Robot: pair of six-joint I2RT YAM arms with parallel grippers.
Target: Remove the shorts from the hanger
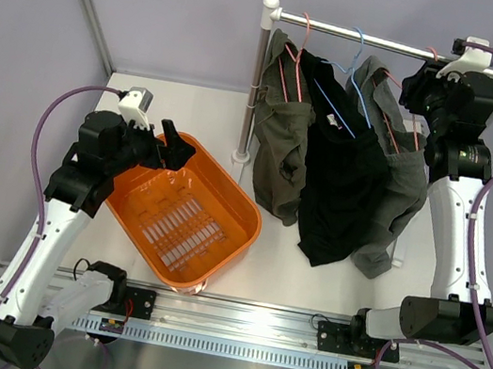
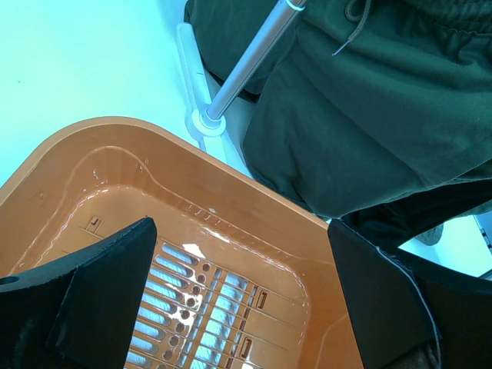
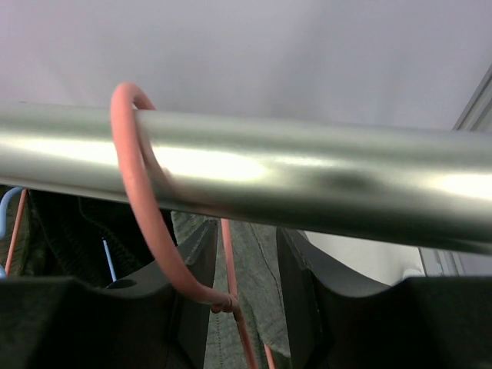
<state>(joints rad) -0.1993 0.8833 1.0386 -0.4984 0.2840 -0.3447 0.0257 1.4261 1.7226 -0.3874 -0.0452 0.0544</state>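
From above, the left gripper [image 1: 172, 149] hovered over the orange basket [image 1: 242, 201]. The grey-green shorts [image 1: 403, 188] hung at the right end of the rail [image 1: 377, 41], beside a black garment [image 1: 342, 182]. The left wrist view showed that gripper's jaws spread wide and empty. In the right wrist view, the right gripper [image 3: 244, 231] straddled the neck of the pink hanger [image 3: 138, 192] just under the rail, its jaws apart and not pinching.
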